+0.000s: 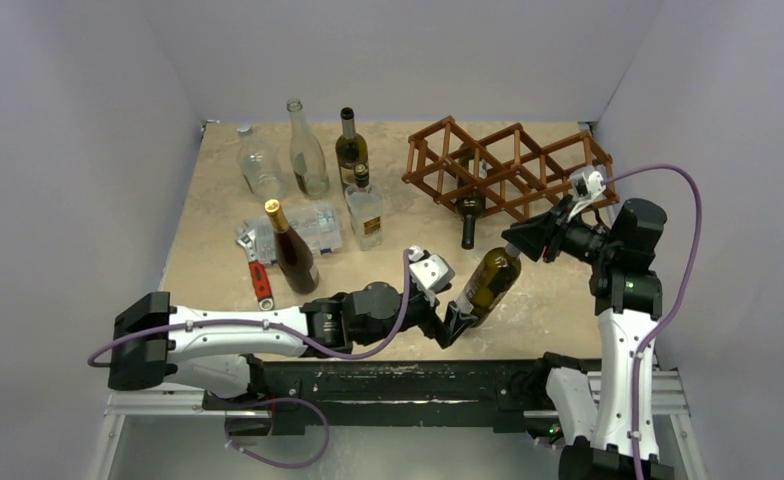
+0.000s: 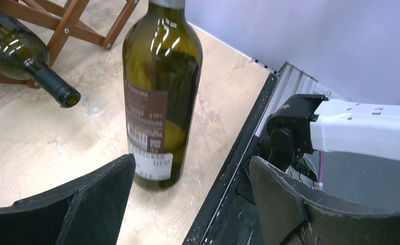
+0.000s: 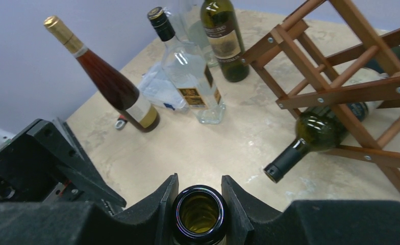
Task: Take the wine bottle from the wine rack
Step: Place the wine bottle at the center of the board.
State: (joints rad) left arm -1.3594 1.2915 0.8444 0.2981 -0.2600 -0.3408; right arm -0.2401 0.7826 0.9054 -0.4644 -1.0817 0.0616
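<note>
The reddish-brown wine rack stands at the back right, also seen as wooden slats in the right wrist view. An olive-green wine bottle leans near the front edge, its base seemingly on the tabletop. My right gripper is shut on its neck, with the open mouth showing between the pads. My left gripper is open just short of the bottle's upper body, touching nothing. Another dark bottle lies in a lower rack cell with its neck pointing out.
Several upright bottles stand back left: clear ones, a dark green one, a square clear one and an amber gold-capped one. A clear plastic box and a red-handled tool lie beside them. The table's metal front rail runs close to the bottle.
</note>
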